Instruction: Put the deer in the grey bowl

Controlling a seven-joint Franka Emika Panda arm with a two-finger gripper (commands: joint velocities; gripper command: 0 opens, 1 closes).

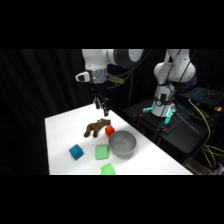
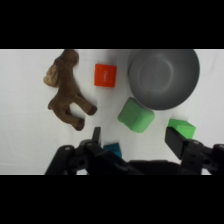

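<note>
**A:** Where does the deer (image 2: 68,90) lie, and is anything in the way of it?

**B:** On its side on the white table (image 1: 60,125), toward the far edge, legs stuck out sideways; the red-orange block (image 2: 105,75) sits just beside it, between it and the grey bowl (image 2: 162,77); the bowl is near, toward the table's right edge, and holds nothing yet.

**A:** And the gripper (image 1: 102,106)?

**B:** It hangs above the table, over the blocks on the near side of the deer, touching nothing; in the wrist view the two fingers (image 2: 176,141) stand well apart, so the jaws are open and empty; the reach for the toy looks to be the step in hand.

**A:** How would you take it well?

**B:** I'd centre over the body rather than the thin legs or the head; the trunk is the thickest part and likely soft enough to pinch firmly; turn the wrist so the fingers close across the trunk, not along it; come down on the side away from the red-orange block, or a finger may nudge it.

**A:** Anything else near?

**B:** Two green blocks (image 2: 136,114) (image 2: 182,128) and a blue block (image 1: 76,152) lie toward the near edge, clear of the path to the bowl; lift high enough to clear the rim and the block.
</note>
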